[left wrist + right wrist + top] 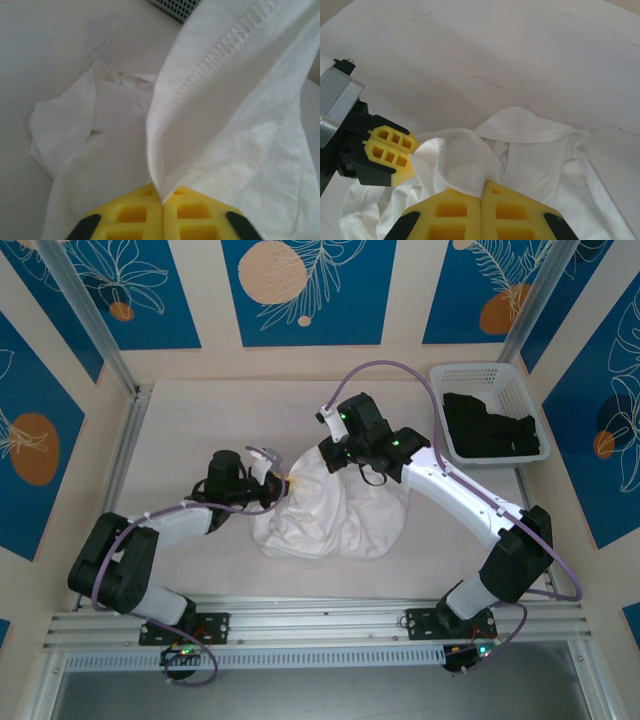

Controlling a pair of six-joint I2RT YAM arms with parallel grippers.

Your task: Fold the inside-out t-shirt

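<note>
T-shirt: You have the white inside-out t-shirt (335, 512) bunched in a wrinkled heap on the middle of the bench (195, 420), between the two arms. Its far edge is gathered upward where both grippers meet it.

Left gripper: Your left gripper (162, 196) has its yellow pads pressed together on a stitched hem of the shirt. In the left wrist view the hem rises from the pinch as a folded flap, up and to the right. The rest of the cloth lies slack on the bench behind it.

Right gripper: Your right gripper (481, 192) is pinching a fold of the same white cloth between its yellow pads. From above it sits at the far edge of the heap, just to the right of the left gripper.

Between the grippers: In the right wrist view a short band of cloth runs from one pinch to the other, and the two grippers are near each other. Beyond them a curved hemmed opening of the shirt lies flat on the bench. You cannot tell from these views whether it is the neck or a sleeve.

Basket: A white slotted basket (478, 371) stands at the far right corner of the bench, well apart from the shirt.

Black garment: It lies inside the basket (492, 426).
</note>
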